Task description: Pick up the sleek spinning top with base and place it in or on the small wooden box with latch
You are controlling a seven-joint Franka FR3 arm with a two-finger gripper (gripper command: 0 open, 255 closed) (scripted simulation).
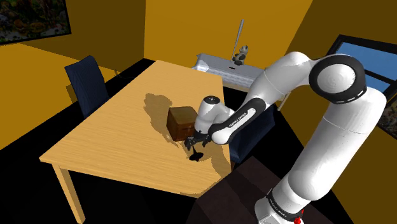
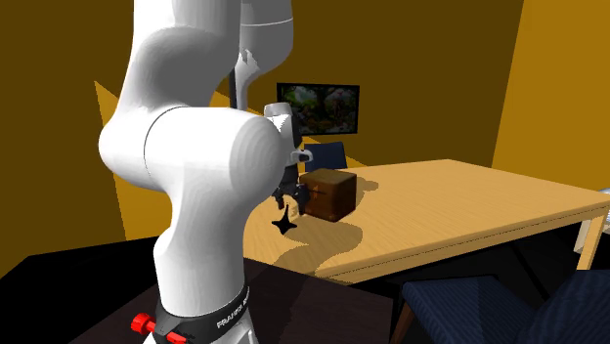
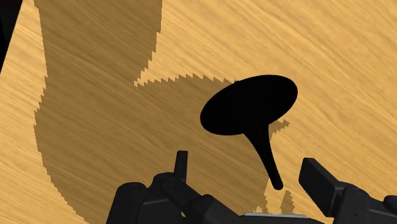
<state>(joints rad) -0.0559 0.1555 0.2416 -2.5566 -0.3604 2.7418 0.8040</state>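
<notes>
- My black tool (image 3: 247, 164) sat wide open, empty, straddling the thin stem of the flat black spinning top (image 3: 249, 105).
- I reckoned closing off-centre could tip it across the pale wooden bench (image 3: 318, 38).

White lettering runs along the dark forearm band (image 1: 238, 121), right of centre in the shoulder view, and seems to read FRANKA EMIKA. In the second exterior view's lower left, the black base band (image 2: 227, 319) carries white letters beginning FRANKA. The rest is too small to read.
</notes>
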